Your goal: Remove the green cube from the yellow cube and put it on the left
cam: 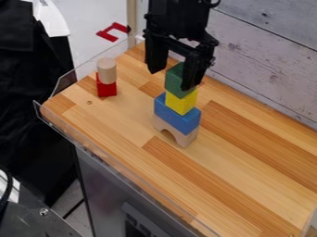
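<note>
In the camera view, we see the green cube [175, 82] at the top of the stack, resting on the yellow cube [180, 102]. Below that come the blue block [177, 115] and the pale wooden arch [184, 138], which stands on the tabletop [235, 178]. The claw [171, 78] hangs down over the stack with its two fingers apart, one to each side of the green cube; the nearer one on the right overlaps part of it from where we look.

We judge the task to be at its grasping step: the claw looks roughly in place, but the cube is not lifted off the yellow one. What is left, then, is to close on it, raise it clear without dragging the yellow cube along, carry it left and set it down. We would keep that path and landing spot clear of the red block [106, 89] with the wooden cylinder [106, 70] on top.
</note>
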`<state>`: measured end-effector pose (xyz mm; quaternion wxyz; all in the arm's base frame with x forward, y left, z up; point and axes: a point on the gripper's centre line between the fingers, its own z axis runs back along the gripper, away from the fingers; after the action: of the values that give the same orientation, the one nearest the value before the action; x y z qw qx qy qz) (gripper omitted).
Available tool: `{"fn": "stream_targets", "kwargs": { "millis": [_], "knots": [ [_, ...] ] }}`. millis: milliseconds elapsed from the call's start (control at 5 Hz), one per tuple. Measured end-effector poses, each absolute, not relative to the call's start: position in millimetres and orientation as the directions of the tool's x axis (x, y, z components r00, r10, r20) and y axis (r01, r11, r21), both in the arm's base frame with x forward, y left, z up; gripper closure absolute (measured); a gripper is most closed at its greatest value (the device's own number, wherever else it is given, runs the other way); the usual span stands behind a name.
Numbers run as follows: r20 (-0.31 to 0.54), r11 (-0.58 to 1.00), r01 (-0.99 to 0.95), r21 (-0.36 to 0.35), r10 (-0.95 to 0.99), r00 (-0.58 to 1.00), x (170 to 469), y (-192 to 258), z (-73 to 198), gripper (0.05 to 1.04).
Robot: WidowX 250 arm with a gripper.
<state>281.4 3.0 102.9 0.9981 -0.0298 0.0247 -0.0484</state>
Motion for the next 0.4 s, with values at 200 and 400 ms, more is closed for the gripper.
{"fn": "stream_targets", "kwargs": {
  "millis": [200,400],
  "knots": [
    [-0.044,0.993,0.092,-0.069,-0.095,0.995,281.8,3.1,102.2,0.487],
    [-0.048,0.993,0.085,-0.077,-0.088,0.995,280.6,5.4,102.8,0.539]
  ]
}}
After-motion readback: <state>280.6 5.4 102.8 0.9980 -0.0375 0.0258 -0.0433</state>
